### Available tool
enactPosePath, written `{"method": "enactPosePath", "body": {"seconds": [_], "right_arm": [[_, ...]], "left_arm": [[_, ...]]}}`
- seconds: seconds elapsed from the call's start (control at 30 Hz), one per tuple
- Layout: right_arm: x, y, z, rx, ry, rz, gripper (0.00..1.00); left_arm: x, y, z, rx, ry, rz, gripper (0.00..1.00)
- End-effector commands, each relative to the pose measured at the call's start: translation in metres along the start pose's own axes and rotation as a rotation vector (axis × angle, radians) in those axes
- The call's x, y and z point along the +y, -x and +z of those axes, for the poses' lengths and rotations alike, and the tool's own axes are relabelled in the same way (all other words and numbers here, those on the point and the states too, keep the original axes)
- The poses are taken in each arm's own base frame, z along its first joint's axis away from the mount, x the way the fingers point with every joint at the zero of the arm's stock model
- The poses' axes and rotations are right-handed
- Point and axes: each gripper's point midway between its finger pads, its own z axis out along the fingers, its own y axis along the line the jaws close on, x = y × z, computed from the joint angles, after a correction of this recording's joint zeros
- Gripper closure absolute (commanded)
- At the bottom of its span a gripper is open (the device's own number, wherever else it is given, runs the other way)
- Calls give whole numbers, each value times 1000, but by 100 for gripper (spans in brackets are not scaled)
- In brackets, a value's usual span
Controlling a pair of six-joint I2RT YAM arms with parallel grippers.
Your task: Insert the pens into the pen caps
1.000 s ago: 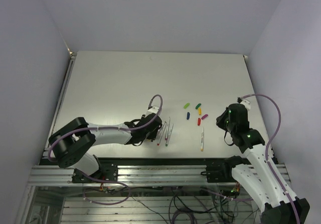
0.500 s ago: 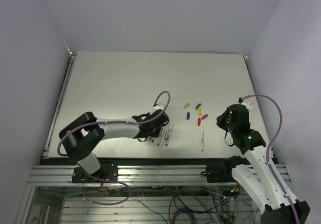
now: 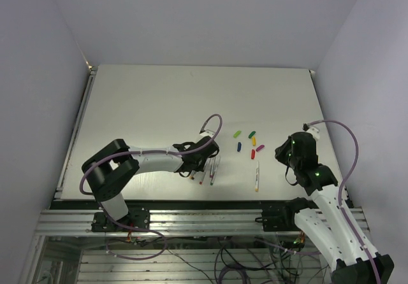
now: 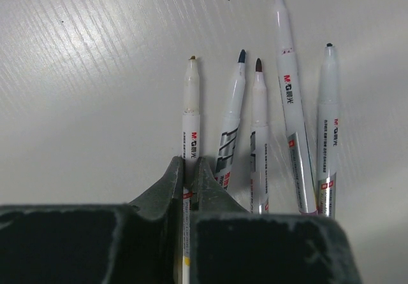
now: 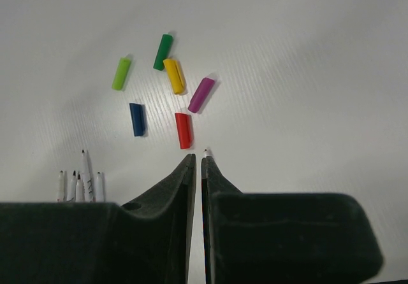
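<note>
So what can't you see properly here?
- Left wrist view: the back ends of the five pens are hidden behind the left gripper.
- Right wrist view: the lone pen shows only its tip; the right gripper covers the rest.
- Top view: pen tip colours too small.

leftmost pen (image 4: 190, 106): rear hidden between left jaws | lone pen (image 5: 206, 152): only tip visible (rest behind right jaws)

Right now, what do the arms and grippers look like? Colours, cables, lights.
Both arms have white links and black joint housings. A thin purple cable loops above the left arm. Another arcs along the right arm, which shows small green lights. The left gripper and right gripper have dark matte wedge-shaped fingers tapering to narrow tips. No sleeves or markings are visible.
</note>
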Motion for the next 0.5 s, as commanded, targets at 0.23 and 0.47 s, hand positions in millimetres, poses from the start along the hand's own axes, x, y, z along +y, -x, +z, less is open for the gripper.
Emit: {"method": "enactPosePath", "body": {"seconds": [0.23, 0.47], "right_arm": [[6, 12, 17, 24, -44, -57, 95], [24, 15, 45, 71, -30, -101, 98]], "left_arm": [[33, -47, -12, 150, 95, 62, 93], [37, -8, -41, 5, 76, 9, 93]]}}
